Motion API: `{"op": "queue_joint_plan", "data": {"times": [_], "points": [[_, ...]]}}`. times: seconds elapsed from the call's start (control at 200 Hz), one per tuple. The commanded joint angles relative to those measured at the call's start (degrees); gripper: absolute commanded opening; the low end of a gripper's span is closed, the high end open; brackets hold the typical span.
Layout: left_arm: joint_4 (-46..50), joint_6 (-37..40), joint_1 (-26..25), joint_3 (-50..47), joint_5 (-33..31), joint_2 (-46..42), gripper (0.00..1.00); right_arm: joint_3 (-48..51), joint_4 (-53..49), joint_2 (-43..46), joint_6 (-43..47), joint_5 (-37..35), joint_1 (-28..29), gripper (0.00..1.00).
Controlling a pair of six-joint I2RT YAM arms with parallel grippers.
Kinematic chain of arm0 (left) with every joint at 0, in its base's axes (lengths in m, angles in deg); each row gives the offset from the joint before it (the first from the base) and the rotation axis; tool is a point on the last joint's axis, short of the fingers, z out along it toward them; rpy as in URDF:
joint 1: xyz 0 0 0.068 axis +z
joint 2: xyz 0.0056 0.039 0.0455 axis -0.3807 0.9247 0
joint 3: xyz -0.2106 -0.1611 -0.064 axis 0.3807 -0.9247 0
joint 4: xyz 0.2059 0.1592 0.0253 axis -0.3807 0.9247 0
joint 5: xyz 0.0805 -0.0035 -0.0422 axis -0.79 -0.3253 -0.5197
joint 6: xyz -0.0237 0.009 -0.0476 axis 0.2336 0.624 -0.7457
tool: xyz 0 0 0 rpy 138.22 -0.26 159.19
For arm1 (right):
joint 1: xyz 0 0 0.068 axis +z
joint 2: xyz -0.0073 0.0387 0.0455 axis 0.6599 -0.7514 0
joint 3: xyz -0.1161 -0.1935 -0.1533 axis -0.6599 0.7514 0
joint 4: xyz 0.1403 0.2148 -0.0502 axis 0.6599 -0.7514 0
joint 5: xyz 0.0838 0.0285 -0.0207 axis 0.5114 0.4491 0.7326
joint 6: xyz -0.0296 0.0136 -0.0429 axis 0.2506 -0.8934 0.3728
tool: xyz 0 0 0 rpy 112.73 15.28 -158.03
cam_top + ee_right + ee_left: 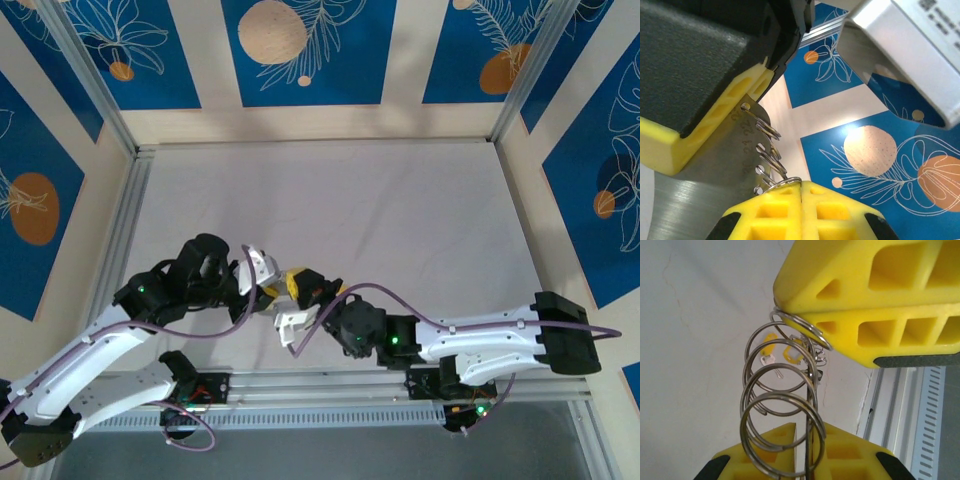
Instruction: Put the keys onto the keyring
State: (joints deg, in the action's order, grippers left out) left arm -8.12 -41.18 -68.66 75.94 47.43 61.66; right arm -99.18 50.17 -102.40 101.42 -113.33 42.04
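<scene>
Nearest, a slotted rail [330, 385] runs along the edge of the desk [350, 200], on the near side of the plate [715, 175]. The plate is a flat grey metal strip with stamped figures. The left gripper [807, 437] is clamped on it, and the strip sits edge-on between the yellow pads. A row of holes runs along the plate's free edge, with a wire ring through each. These rings [775, 405], several in all, stand side by side.

The right gripper [801, 191] meets the plate from the opposite side. Its pads are pressed together on the end ring [801, 326], pinching the wire at its rim.

Beyond the plate, seen through the rings, are small keys [771, 342] with yellow tags against the white desk. I cannot tell whether they hang from a ring or lie on the surface.

Farthest from the plate, blue panels [300, 50] printed with white leaves and orange circles wall the desk.
</scene>
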Motion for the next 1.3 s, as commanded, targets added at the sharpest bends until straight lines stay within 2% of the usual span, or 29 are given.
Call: {"op": "queue_joint_plan", "data": {"times": [0.0,0.135,0.35,0.48,0.675,0.915,1.01,1.115,1.21,1.296], "points": [[0.30,2.08,-1.46,0.49,8.85,-0.43,0.00,-0.84,6.91,5.13,-2.64,1.24,-1.70,0.00],[-0.03,2.00,-1.47,0.14,9.27,-0.44,0.00,-1.45,-1.60,10.45,-8.92,3.84,-2.48,0.00],[-0.09,2.09,-1.50,0.33,9.34,-0.25,0.00,-2.21,-4.56,9.03,-6.77,6.18,-1.33,0.00],[-0.03,1.90,-1.48,0.23,9.12,-0.59,0.00,-3.04,-10.40,13.25,-13.62,9.69,-1.83,0.00],[-0.60,1.84,-1.45,-0.21,9.37,-0.53,0.00,-4.75,-25.86,23.47,-29.33,21.52,-7.30,0.13],[-0.65,1.93,-1.44,0.27,9.98,-0.26,0.00,-6.93,-36.38,27.25,-38.68,31.31,-12.83,0.24],[0.03,1.99,-1.45,0.66,10.32,-0.35,0.00,-8.88,-42.31,26.88,-45.54,40.81,-18.01,0.33],[0.73,2.34,-1.44,1.23,11.37,-0.23,0.00,-11.51,-48.33,25.15,-54.55,57.70,-27.37,0.44],[1.80,2.89,-1.45,2.03,13.04,0.67,0.00,-12.19,-49.16,22.97,-60.85,73.16,-35.02,0.56],[2.63,3.21,-1.54,2.47,13.71,1.64,0.00,-12.92,-48.58,20.79,-63.68,82.78,-38.15,0.64]]}}
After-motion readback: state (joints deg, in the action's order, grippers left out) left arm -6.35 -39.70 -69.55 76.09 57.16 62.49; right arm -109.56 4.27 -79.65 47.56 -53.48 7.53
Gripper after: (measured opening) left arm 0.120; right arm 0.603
